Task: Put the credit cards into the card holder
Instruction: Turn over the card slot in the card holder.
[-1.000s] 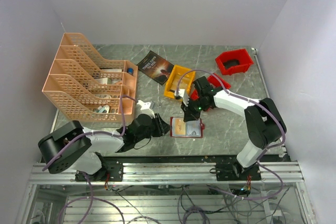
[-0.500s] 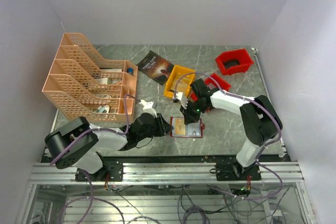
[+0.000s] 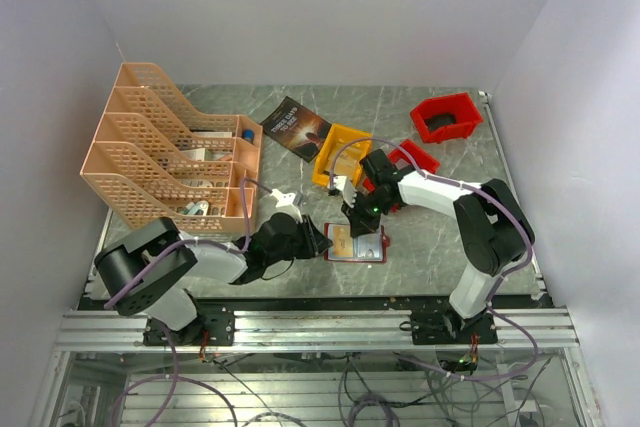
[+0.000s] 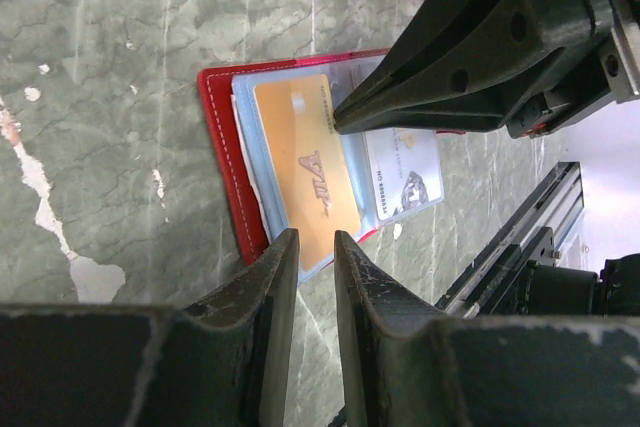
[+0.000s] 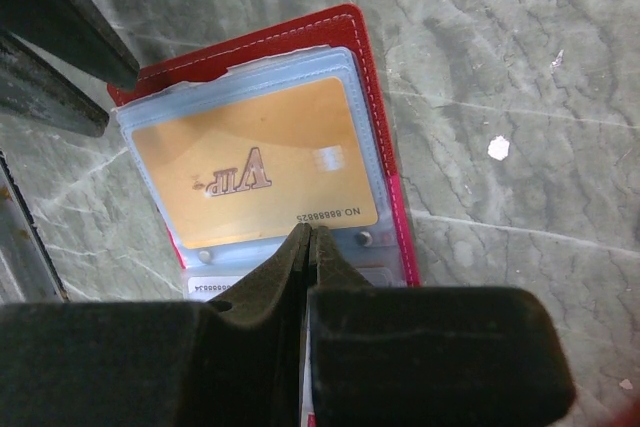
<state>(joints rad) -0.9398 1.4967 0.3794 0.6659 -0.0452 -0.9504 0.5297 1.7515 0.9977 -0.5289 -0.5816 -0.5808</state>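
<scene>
While the left arm's big round joint has swung to the right in the view from above, its black left gripper (image 3: 318, 240) has stayed at the left edge of the small dark red folding card holder with clear pockets (image 3: 357, 247). The card holder lies open and flat on the grey marble table (image 3: 440, 247), near the front edge, between the two arms. The black right gripper (image 3: 358, 224) has slid a tiny bit closer and now points down at the top of the card holder.

In the left wrist view, the left gripper's two fingers stand a little way apart with nothing between them. Their tips sit right at the near edge of the card holder. I cannot tell if they press on it. A shiny gold plastic card (image 4: 305, 167) lies under a clear pocket. A pale silver card (image 4: 405, 175) lies in the pocket beside it. The right gripper's dark tip comes down between the two.

In the right wrist view, the right gripper's fingers are squeezed tight together and carry nothing that I can see. Their tip touches the long edge of the gold card.

I think the small move closer means the right gripper is holding the card holder in place, while the left gripper works at its left edge.
</scene>
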